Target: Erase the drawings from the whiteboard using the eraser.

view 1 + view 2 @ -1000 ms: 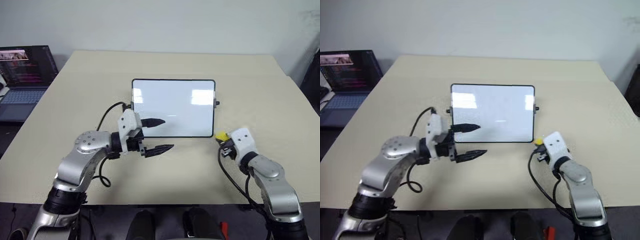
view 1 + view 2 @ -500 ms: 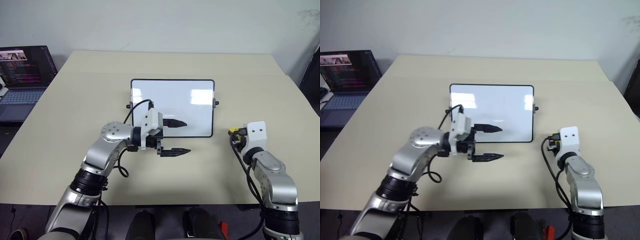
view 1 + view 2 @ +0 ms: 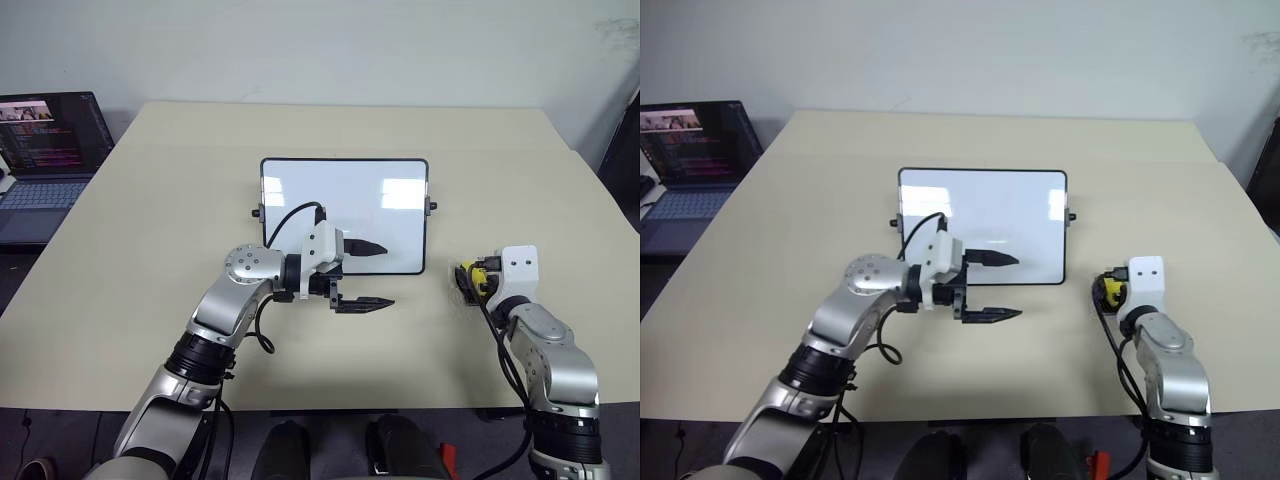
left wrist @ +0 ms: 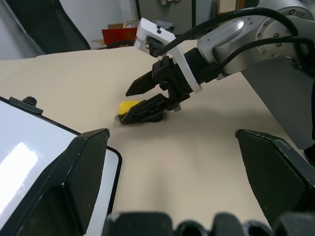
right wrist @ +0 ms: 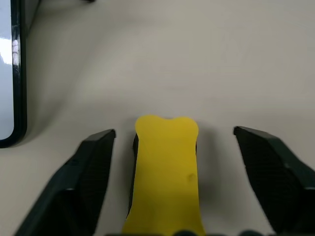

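Observation:
The whiteboard (image 3: pixel 345 200) stands tilted at the table's middle, its face plain white with glare. The drawings are out of view. Right of the board's near corner, the yellow eraser (image 5: pixel 166 167) lies on the table, seen in the head view as a small yellow block (image 3: pixel 478 272). My right gripper (image 5: pixel 174 132) is open around it, one finger (image 5: pixel 93 172) on each side with a gap to the sponge. My left gripper (image 3: pixel 388 273) is open and points toward the right over the board's near right edge, holding nothing.
An open laptop (image 3: pixel 45 150) stands off the table's far left corner. The beige table (image 3: pixel 150 230) has bare surface left of the board, behind it and along the near edge.
My right gripper has opened and released the eraser onto the table, after moving right. The left gripper has slid to the right along the board's near edge.

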Controlling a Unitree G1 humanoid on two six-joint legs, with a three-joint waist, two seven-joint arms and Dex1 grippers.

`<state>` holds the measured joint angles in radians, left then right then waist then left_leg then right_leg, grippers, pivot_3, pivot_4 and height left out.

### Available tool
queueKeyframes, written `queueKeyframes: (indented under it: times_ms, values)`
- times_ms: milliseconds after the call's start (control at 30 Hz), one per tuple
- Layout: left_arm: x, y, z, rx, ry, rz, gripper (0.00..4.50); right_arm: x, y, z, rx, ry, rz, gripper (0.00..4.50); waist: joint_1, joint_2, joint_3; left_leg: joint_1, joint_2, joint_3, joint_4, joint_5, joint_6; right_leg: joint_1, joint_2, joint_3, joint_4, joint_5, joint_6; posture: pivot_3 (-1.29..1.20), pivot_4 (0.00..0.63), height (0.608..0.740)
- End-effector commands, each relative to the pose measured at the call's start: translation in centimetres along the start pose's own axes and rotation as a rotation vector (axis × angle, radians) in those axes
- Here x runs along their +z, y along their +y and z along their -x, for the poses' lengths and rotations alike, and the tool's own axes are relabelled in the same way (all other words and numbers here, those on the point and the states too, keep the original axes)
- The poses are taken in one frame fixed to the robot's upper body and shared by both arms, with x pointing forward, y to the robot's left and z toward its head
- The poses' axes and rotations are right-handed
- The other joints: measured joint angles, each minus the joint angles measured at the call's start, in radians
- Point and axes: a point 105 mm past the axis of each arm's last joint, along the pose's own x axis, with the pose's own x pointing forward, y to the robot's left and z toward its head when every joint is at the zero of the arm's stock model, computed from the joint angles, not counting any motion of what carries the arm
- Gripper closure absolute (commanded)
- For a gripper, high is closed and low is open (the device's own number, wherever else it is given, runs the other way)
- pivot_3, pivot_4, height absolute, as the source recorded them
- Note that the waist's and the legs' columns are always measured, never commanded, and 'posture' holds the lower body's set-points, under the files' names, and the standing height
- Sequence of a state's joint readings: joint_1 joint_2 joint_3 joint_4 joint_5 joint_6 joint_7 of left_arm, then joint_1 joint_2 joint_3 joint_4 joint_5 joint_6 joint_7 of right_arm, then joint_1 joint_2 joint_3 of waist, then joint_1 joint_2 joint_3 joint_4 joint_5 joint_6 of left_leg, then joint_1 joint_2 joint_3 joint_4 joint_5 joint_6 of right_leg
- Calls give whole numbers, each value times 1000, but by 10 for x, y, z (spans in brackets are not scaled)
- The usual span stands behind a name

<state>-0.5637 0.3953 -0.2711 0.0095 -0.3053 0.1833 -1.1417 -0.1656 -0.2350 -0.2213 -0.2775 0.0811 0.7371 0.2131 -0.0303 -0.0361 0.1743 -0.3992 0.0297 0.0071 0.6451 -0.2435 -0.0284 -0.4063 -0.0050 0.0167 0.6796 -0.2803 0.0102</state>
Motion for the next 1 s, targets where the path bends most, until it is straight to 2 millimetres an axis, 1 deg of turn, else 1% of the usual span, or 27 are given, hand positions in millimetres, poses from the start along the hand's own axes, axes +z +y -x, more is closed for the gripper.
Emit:
queueKeyframes:
  times_ms: [33, 100, 133, 167, 267, 333, 400, 433, 500, 533, 600, 667, 733, 800, 867, 933, 1000]
  values:
    - [13, 8, -1, 60, -46, -47, 0, 31, -11, 7, -34, -139, -2, 17, 0, 0, 0, 0, 0, 0, 0, 0, 0, 0, 0, 0, 0, 0, 0, 0, 150, 740]
    - [14, 9, 2, 99, -53, -49, 0, 43, -7, 12, -6, -201, -13, 17, 0, 0, 0, 0, 0, 0, 0, 0, 0, 0, 0, 0, 0, 0, 0, 0, 150, 740]
    - [15, 10, 5, 126, -55, -47, 0, 49, 0, 15, 28, -232, -22, 17, -1, 0, 0, 0, 0, 0, 0, 0, 0, 0, 0, 0, 0, 0, 0, 0, 150, 740]
    - [15, 9, 9, 154, -57, -42, 0, 54, 6, 18, 61, -256, -25, 17, -4, 0, 0, 0, 0, 0, 0, 0, 0, 0, 0, 0, 0, 0, 0, 0, 150, 740]
    - [15, 5, 29, 276, -68, -3, 0, 63, 35, 29, 185, -317, 19, 17, -7, 1, 0, 1, 2, 0, -1, 0, 0, 0, 1, 0, 0, 0, 0, 0, 150, 740]
    - [13, 5, 50, 448, -90, 45, 0, 64, 54, 37, 252, -353, 34, 17, -7, 1, 0, 1, 4, -2, -1, 0, 0, 0, 1, -1, 0, 0, 0, 0, 150, 740]
    - [11, 2, 66, 572, -98, 83, 0, 64, 67, 43, 287, -378, 51, 17, -2, 1, 0, 1, 5, -2, -1, 0, 0, 0, -2, 0, 0, 0, 0, 0, 150, 740]
    - [6, -1, 78, 671, -100, 115, 0, 60, 76, 49, 319, -394, 63, 17, -1, 1, 0, 0, 5, -2, -1, 0, 0, 0, -2, -1, 0, 0, 0, 0, 150, 740]
    - [-5, -14, 94, 802, -79, 178, 0, 51, 87, 59, 370, -411, 53, 17, 0, 1, -1, 1, 3, -1, 0, 0, 0, 0, -4, -1, 0, 0, 0, 0, 150, 740]
    - [-10, -20, 102, 871, -77, 214, 0, 47, 88, 62, 372, -415, 42, 17, 1, 1, -1, 1, 3, -1, -1, 0, 0, 1, -5, -1, -1, 0, 0, 0, 150, 740]
    - [-17, -26, 113, 997, -64, 248, 0, 39, 83, 66, 351, -417, 5, 17, 6, 0, -1, 1, 1, -1, 0, 0, 0, 1, -8, -1, -1, -1, 1, 0, 150, 740]
    - [-27, -31, 127, 1119, -21, 250, 0, 28, 75, 69, 318, -407, -27, 17, 10, 0, -1, 1, -1, -2, 0, 0, -1, 1, -10, -2, 0, -1, 2, 0, 150, 740]
    - [-36, -37, 138, 1197, 24, 244, 0, 17, 70, 73, 293, -403, -51, 17, 11, -2, -2, 2, -1, -1, 1, 0, 0, 3, -10, -2, -1, -1, 3, 0, 150, 740]
    - [-38, -37, 143, 1249, 46, 221, 0, 11, 62, 75, 261, -405, -62, 17, 11, -2, -2, 3, 0, -1, 1, 0, 0, 3, -10, -2, 0, -1, 3, 0, 150, 740]
    - [-38, -33, 151, 1307, 48, 201, 0, 4, 55, 76, 231, -400, -61, 17, 12, -2, -2, 3, 0, -1, 1, 0, 0, 3, -9, -1, 0, -1, 3, 0, 150, 740]
    - [-35, -27, 153, 1357, 47, 163, 0, -2, 42, 76, 178, -394, -75, 17, 12, -2, -2, 3, 0, -1, 1, 1, 0, 3, -9, -1, 0, -1, 3, 0, 150, 740]
    - [-34, -26, 159, 1403, 51, 130, 0, -6, 39, 79, 145, -399, -74, 17, 13, -2, -2, 3, 0, -1, 1, 1, 0, 3, -9, -1, 0, -1, 2, 0, 150, 740]
